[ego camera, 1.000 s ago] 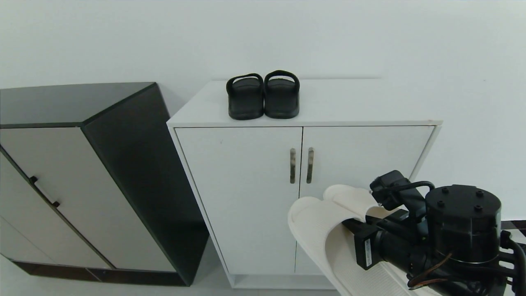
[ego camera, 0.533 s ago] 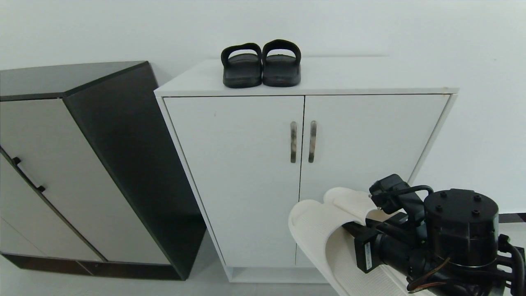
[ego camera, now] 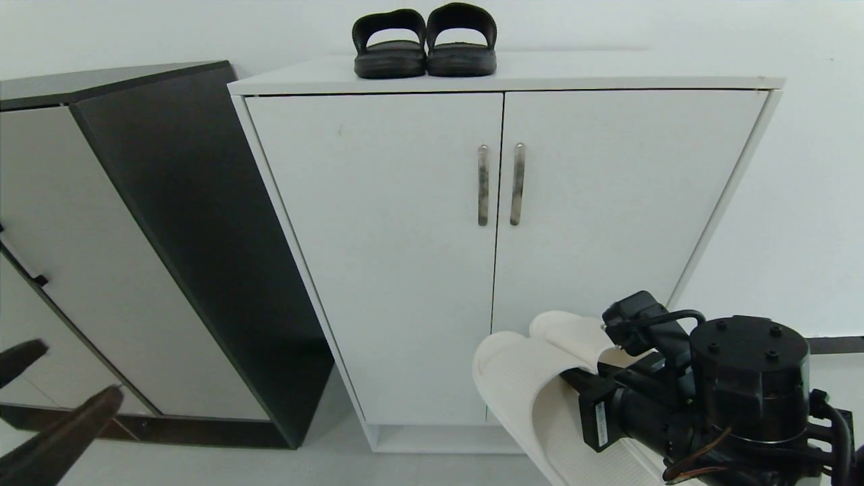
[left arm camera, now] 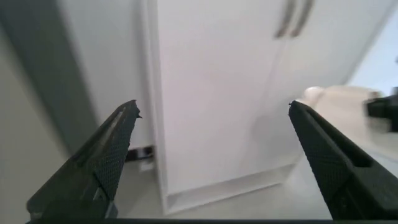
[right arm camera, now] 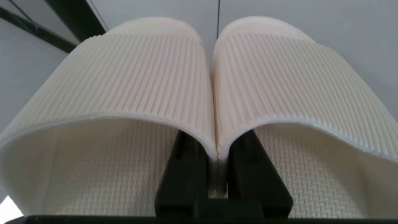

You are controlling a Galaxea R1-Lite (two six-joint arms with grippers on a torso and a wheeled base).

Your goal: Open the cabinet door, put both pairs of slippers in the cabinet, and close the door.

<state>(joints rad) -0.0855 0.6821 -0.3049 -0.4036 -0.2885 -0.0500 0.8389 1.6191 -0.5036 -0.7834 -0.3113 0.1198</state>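
Observation:
The white cabinet (ego camera: 405, 270) stands ahead with both doors shut; its two metal handles (ego camera: 499, 183) meet at the middle seam. A black pair of slippers (ego camera: 424, 42) sits on its top, near the left half. My right gripper (right arm camera: 211, 180) is shut on a cream pair of slippers (ego camera: 540, 391), pinching their inner straps together, low in front of the right door. In the right wrist view the cream slippers (right arm camera: 211, 93) arch over the fingers. My left gripper (left arm camera: 211, 155) is open, low at the left, facing the cabinet's left door (left arm camera: 211, 93); its fingertips (ego camera: 101, 398) show in the head view.
A black and beige cabinet (ego camera: 135, 236) stands close on the left of the white one. A white wall (ego camera: 810, 202) runs behind, and bare grey floor (ego camera: 270, 466) lies in front.
The head camera has sunk, so the cabinet looks higher in the picture. My left gripper's fingers have come into the head view at lower left. The right gripper keeps the cream slippers.

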